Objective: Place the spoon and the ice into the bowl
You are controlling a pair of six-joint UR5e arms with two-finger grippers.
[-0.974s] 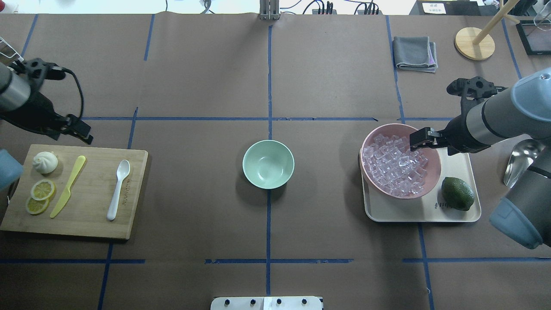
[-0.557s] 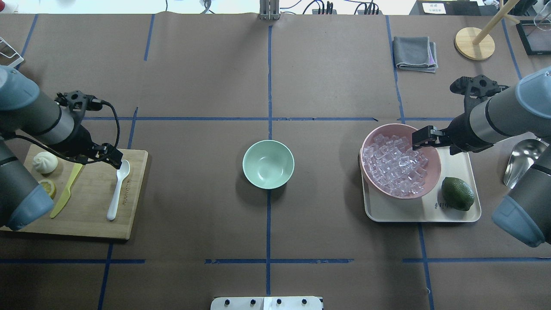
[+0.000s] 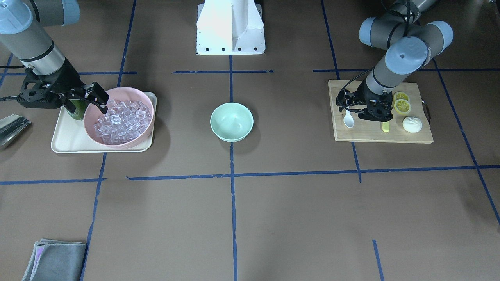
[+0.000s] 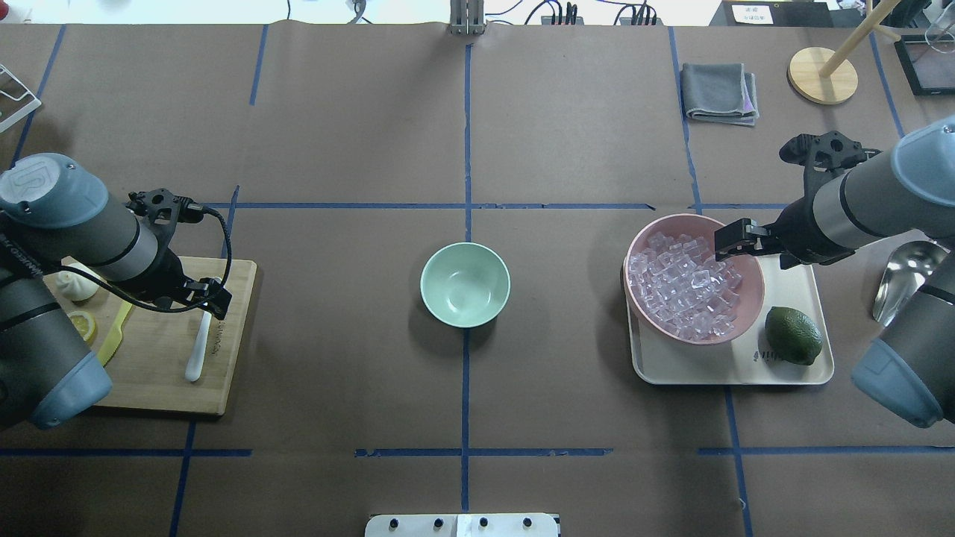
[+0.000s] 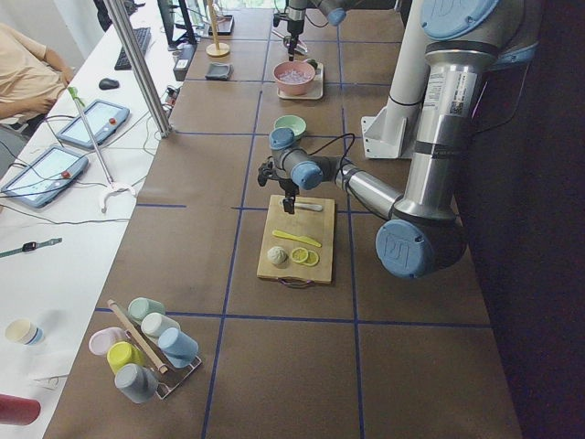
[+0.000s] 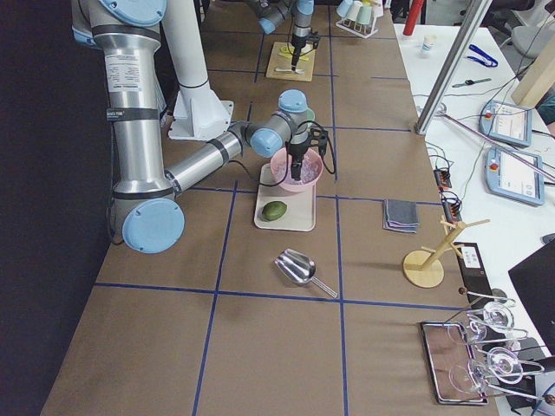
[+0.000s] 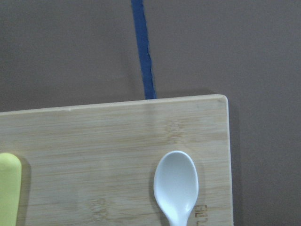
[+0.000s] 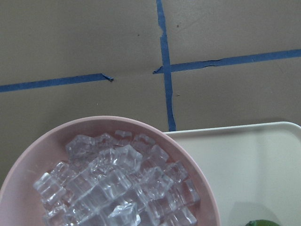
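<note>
The white spoon [image 4: 197, 352] lies on the cutting board [image 4: 160, 377] at the left, and its scoop shows in the left wrist view [image 7: 176, 185]. My left gripper [image 4: 215, 300] hangs open just above the spoon's neck and holds nothing. The ice [image 4: 683, 287] fills the pink bowl [image 4: 750, 298] on the right. My right gripper [image 4: 728, 240] is open and empty over that bowl's right side. The mint-green bowl [image 4: 465, 284] stands empty at the table's middle, apart from both grippers.
A yellow-green knife [image 4: 113, 341], lemon slices [image 4: 80, 325] and a white bun [image 4: 69, 285] share the board. The pink bowl and an avocado [image 4: 793, 335] sit on a cream tray [image 4: 746, 371]. A metal scoop [image 4: 904, 274], grey cloth [image 4: 720, 92] and wooden stand [image 4: 822, 74] are at the right.
My left arm has swung in from the far left across the board, and its gripper is now over the spoon's neck. My right gripper has barely moved.
</note>
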